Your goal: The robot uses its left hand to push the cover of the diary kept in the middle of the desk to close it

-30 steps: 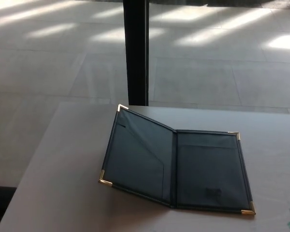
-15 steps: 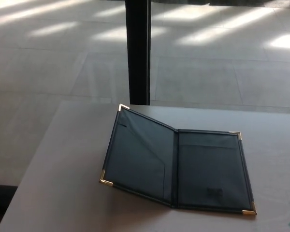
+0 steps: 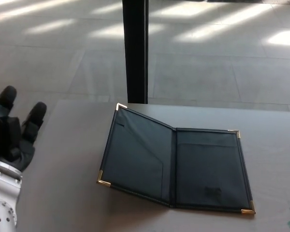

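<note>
You have the desk (image 3: 63, 193) before you, and near its middle lies the diary (image 3: 174, 169), open, dark, with brass-coloured tips on its 4 corners. Its right cover lies flat; the left cover (image 3: 135, 157) stands tilted up from the spine, its outer edge raised clear of the desk.

Judge it light and fairly stiff, a board cover that should swing on the spine as 1 piece, though the whole diary may slide on the smooth top. Push on the outer face of the left cover, close to its free edge.

The inner pockets look empty.

Your left hand (image 3: 12, 133) hovers well left of the diary, fingers spread, holding nothing. The right hand does not show.
</note>
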Motion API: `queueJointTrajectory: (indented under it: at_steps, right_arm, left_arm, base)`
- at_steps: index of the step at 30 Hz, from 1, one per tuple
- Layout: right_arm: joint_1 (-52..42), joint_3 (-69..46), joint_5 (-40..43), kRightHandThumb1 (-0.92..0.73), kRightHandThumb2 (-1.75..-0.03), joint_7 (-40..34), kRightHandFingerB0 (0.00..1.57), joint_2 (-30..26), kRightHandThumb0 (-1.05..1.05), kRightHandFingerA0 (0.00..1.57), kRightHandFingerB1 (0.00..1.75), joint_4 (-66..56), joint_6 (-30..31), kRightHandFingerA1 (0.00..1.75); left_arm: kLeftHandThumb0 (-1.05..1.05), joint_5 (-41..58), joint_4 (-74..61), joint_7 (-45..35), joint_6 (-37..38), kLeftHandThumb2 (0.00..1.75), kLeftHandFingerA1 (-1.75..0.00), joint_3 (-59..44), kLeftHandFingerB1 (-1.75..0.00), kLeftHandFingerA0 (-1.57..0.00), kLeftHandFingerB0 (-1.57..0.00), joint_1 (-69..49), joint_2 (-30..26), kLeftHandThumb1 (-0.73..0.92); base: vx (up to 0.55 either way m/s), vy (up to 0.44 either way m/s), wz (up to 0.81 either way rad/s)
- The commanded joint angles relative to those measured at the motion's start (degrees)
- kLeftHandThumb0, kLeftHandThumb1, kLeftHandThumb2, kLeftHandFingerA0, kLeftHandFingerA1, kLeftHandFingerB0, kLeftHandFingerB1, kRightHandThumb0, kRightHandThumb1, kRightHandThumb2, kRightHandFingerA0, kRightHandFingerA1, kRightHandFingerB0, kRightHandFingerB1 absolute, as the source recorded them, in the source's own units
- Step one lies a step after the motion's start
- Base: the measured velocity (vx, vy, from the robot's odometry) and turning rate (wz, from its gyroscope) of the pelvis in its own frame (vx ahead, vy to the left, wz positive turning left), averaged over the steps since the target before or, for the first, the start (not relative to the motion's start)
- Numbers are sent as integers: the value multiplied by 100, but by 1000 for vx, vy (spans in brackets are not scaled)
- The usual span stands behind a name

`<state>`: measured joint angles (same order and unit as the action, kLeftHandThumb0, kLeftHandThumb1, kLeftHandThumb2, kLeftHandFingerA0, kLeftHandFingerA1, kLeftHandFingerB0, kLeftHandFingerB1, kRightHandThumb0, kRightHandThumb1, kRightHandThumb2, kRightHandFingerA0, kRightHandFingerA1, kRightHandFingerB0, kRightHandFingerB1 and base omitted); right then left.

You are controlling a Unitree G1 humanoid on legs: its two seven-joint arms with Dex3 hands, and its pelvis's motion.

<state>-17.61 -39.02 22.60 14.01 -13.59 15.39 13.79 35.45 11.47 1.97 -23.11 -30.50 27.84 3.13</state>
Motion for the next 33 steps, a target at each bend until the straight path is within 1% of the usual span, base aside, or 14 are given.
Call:
queueJointTrajectory:
  at_steps: [1, 5, 7, 10, 12, 21, 22, 24, 25, 26, 27, 31, 32, 33]
  right_arm:
    - [17, -48, 368, -92, -69, 2, 50, -9, -76, 50, 46, -94, 374, 64]
    - [65, -61, 452, -75, -91, 36, 46, -11, -82, 52, 52, 5, 347, 68]
    - [74, -64, 481, -92, -68, 22, 49, -14, -76, 52, 46, 19, 351, 65]
    - [72, -40, 484, -75, -91, -58, 47, 1, -82, 53, 53, -47, 394, 69]
    - [79, -34, 488, -92, -69, -32, 50, -30, -75, 52, 47, -38, 361, 66]
    - [285, -22, 509, -92, -68, -115, 54, -146, -77, 52, 50, 35, 403, 66]
    - [308, -15, 499, -92, -68, -119, 52, -152, -76, 50, 47, 54, 391, 63]
    - [358, 5, 479, -92, -68, -97, 52, -170, -76, 50, 47, 136, 348, 63]
    - [365, 5, 502, -92, -68, -95, 54, -166, -76, 51, 49, 101, 374, 64]
    - [348, 15, 504, -92, -68, -120, 53, -161, -77, 52, 49, 9, 416, 64]
    - [370, 11, 498, -92, -69, -100, 52, -195, -75, 52, 46, 66, 401, 62]
    - [349, 7, 457, -92, -67, -221, 59, -204, -77, 56, 52, -45, 415, 64]
    - [348, -15, 549, -92, -68, -174, 58, -207, -77, 53, 54, -78, 506, 65]
    - [398, -2, 515, -91, -67, -172, 58, -217, -77, 55, 51, 25, 439, 65]
  left_arm:
    - [-102, -14, 216, 104, -167, 90, -46, 217, -36, -29, -22, -27, -6, 92]
    - [-104, -193, 411, 50, -18, 86, -51, 477, -41, -39, -29, -259, 73, 92]
    - [-105, -268, 489, 40, -44, 87, -50, 571, -40, -39, -29, -302, -24, 91]
    - [-105, -255, 517, 12, -139, 87, -49, 626, -40, -40, -27, -326, -166, 92]
    - [-104, -215, 530, -78, -171, 85, -49, 651, -39, -37, -25, -375, -258, 92]
    - [-105, -375, 57, -163, -321, 87, -48, 1113, -40, -36, -23, -947, -363, 91]
    - [-101, -490, -93, -183, -366, 122, -52, 1303, -48, -32, -26, -1100, -375, 82]
    - [-101, -620, -295, -140, -401, 122, -52, 1546, -48, -32, -26, -1297, -409, 82]
    - [-105, -748, -559, -40, -564, 85, -48, 1798, -40, -38, -29, -1523, -387, 92]
    - [-102, -784, -735, 58, -688, 121, -54, 1932, -50, -34, -30, -1663, -365, 80]
    - [-105, -762, -824, 83, -733, 82, -53, 2006, -43, -41, -30, -1769, -324, 92]
    - [-102, -759, -1170, 287, -1191, 122, -57, 2237, -52, -35, -30, -1943, -288, 81]
    - [-104, -676, -1275, 276, -1328, 121, -55, 2280, -50, -34, -29, -1992, -253, 80]
    - [-105, -646, -1330, 280, -1391, 82, -52, 2306, -41, -42, -30, -1997, -233, 92]
  base:
    - [0, 0, 0]
    - [0, 0, 0]
    - [0, 0, 0]
    - [0, 0, 0]
    - [0, 0, 0]
    - [0, 0, 0]
    - [0, 0, 0]
    - [0, 0, 0]
    - [0, 0, 0]
    - [0, 0, 0]
    - [0, 0, 0]
    - [0, 0, 0]
    - [0, 0, 0]
    - [0, 0, 0]
